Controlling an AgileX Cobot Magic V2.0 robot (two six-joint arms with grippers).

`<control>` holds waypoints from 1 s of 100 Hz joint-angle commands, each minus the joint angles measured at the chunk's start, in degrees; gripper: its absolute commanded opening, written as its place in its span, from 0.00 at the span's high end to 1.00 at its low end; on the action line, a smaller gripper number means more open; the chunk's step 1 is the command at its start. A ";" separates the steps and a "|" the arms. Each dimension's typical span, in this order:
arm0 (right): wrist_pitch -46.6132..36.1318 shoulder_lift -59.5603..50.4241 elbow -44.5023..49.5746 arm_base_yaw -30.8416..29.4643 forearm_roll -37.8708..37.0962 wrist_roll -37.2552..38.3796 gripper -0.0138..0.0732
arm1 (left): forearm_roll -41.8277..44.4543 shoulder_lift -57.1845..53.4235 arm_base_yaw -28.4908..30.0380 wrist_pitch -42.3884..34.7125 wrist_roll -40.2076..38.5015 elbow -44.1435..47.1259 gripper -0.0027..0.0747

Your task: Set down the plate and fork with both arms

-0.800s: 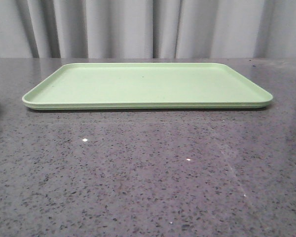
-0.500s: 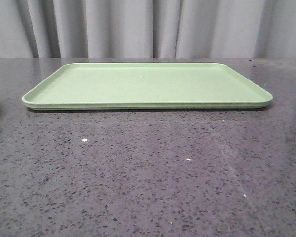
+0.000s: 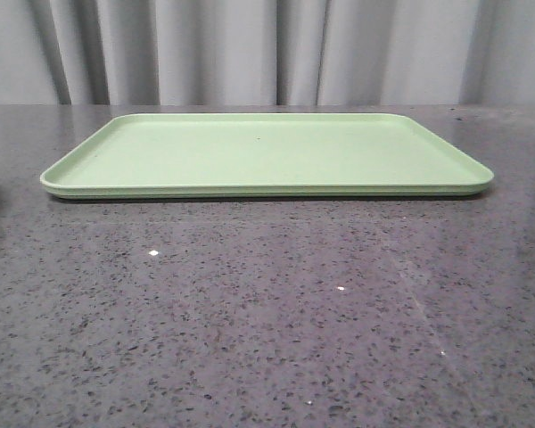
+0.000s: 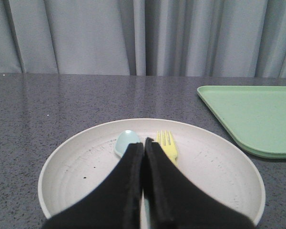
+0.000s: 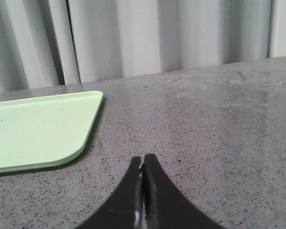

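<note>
The left fingers [image 4: 144, 143], pressed together and empty, hid the handles of the fork [image 4: 168, 145] and spoon [image 4: 126, 142] lying on the plate [image 4: 76, 167] beyond them. The right fingers [image 5: 142, 164] were likewise closed over bare bench [image 5: 205, 124] beside the tray [image 5: 38, 129].

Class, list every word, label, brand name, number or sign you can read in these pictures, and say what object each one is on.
None: no view shows any readable text.
The tray is plain green, unmarked.
The plate has only tiny dark speckles, no lettering.
The fork and spoon show no print on their visible parts.
The table and curtain carry no signs.
</note>
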 commanded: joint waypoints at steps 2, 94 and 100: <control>-5.06 -1.32 -0.40 -0.20 -0.62 -0.47 0.92 | -0.51 -1.91 0.16 -5.12 -0.63 0.70 0.99; 27.57 18.82 -34.04 -0.15 -9.09 -0.71 0.92 | 1.04 19.61 0.16 13.57 -0.63 -31.72 0.99; 28.71 21.04 -36.31 -0.15 -9.03 -0.71 0.92 | 2.19 21.91 0.16 14.95 -0.63 -33.18 0.99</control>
